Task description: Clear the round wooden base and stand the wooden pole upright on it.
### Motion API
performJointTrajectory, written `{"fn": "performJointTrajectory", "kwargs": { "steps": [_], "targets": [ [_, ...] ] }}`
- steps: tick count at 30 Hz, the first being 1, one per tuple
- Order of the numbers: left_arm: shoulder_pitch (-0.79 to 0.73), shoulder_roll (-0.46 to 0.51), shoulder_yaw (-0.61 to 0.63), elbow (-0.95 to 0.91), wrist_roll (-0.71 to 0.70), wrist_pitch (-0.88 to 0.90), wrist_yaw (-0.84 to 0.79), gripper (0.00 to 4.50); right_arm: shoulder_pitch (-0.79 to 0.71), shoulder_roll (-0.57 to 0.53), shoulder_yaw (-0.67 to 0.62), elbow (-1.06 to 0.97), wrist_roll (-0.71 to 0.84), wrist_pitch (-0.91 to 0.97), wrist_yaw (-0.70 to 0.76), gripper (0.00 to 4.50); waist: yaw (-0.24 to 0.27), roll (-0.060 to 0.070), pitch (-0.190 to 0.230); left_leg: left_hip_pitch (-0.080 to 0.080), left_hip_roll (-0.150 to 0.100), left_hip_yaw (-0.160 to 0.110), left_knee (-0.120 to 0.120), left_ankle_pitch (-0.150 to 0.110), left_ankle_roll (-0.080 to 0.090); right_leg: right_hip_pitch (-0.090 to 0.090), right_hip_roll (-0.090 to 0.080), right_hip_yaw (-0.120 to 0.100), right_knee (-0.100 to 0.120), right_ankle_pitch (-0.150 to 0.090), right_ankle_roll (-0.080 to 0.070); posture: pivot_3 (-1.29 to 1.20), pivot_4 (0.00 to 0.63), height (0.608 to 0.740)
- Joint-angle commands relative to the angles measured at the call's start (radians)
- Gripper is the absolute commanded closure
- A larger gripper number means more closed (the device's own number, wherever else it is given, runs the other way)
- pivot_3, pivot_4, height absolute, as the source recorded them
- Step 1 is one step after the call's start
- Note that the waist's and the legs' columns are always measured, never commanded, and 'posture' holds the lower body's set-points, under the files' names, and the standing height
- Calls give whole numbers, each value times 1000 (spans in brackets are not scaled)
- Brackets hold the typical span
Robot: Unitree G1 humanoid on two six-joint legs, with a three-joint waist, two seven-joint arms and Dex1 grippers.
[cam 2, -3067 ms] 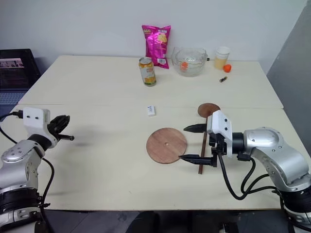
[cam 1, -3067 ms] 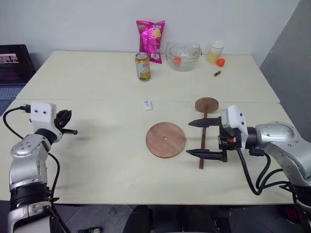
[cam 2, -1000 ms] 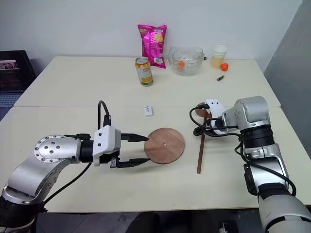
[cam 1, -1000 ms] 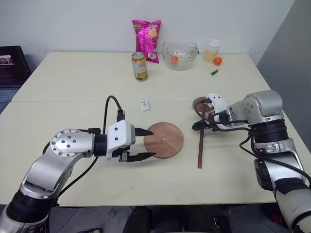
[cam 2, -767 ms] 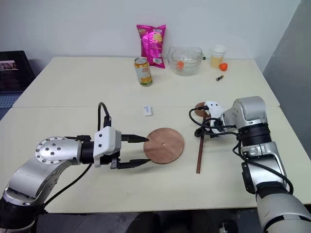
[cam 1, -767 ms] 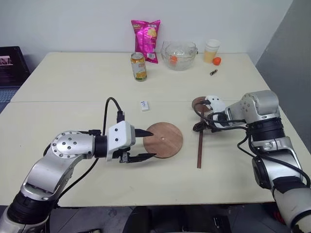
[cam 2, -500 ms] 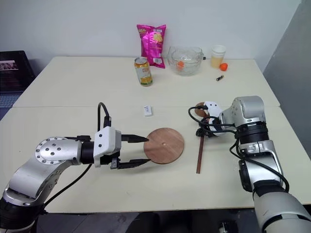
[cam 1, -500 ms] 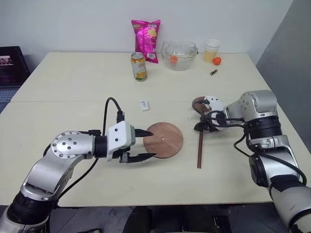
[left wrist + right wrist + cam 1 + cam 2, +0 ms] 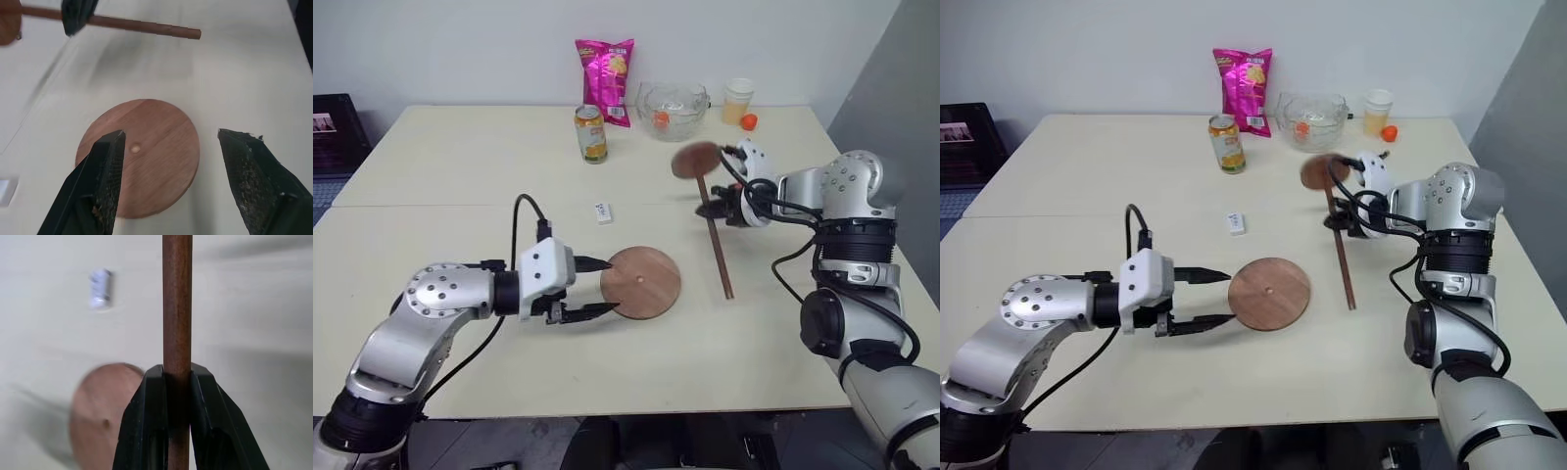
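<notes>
My right hand (image 9: 713, 209) is clamped on the wooden pole (image 9: 716, 245) near its disc end, stiff, light, lever-prone; left hand (image 9: 603, 287) open by the round wooden base (image 9: 641, 282).

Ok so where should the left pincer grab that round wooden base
Grip the round wooden base by its near-left rim, coming in low and level from the left pincer's side. The disc lies flat and thin, so only its edge offers purchase.
</notes>
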Motion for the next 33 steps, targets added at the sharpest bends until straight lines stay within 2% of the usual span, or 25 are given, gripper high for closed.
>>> {"fn": "performJointTrajectory", "kwargs": {
  "steps": [1,4,8,11,13,21,27,33],
  "targets": [
    [87,32,147,-11,-50,43,15,1365,184,59,53,-364,61,-372,164,4265,-3,0,0,0,0,0,0,0,0,0,0,0,0,0,0,0,150,740],
    [156,26,210,-21,-75,65,27,1365,369,52,202,-487,-44,-750,291,4265,-6,0,0,0,0,-1,-1,0,0,1,0,0,-2,0,1,0,150,740],
    [216,1,259,-27,-87,60,54,1365,478,70,318,-492,-134,-1046,358,4265,-10,1,1,1,-1,0,1,0,0,1,-1,1,0,0,2,0,150,740],
    [273,-13,268,-52,-80,41,57,1365,544,165,343,-471,-127,-1242,376,4265,-11,1,0,3,0,-1,1,0,0,2,0,0,1,0,1,0,150,740],
    [296,-20,264,-69,-77,24,52,1365,574,189,378,-442,-147,-1345,408,4265,-11,1,0,3,1,-1,0,0,0,2,1,0,1,0,1,0,150,740],
    [286,-38,211,-22,-57,-49,8,1365,605,246,460,-312,-204,-1535,442,4265,-9,1,1,3,1,-1,1,0,-1,2,0,0,0,0,1,0,150,740],
    [255,8,143,3,-13,-29,-13,1365,624,262,489,-235,-233,-1618,443,4265,-10,1,0,3,1,-1,1,0,-1,2,0,0,0,0,1,0,150,740],
    [234,9,139,22,-22,-31,-18,1365,642,265,510,-199,-255,-1669,450,4265,-10,1,1,3,1,-1,1,0,-1,2,0,0,0,0,1,0,150,740]
  ]
}}
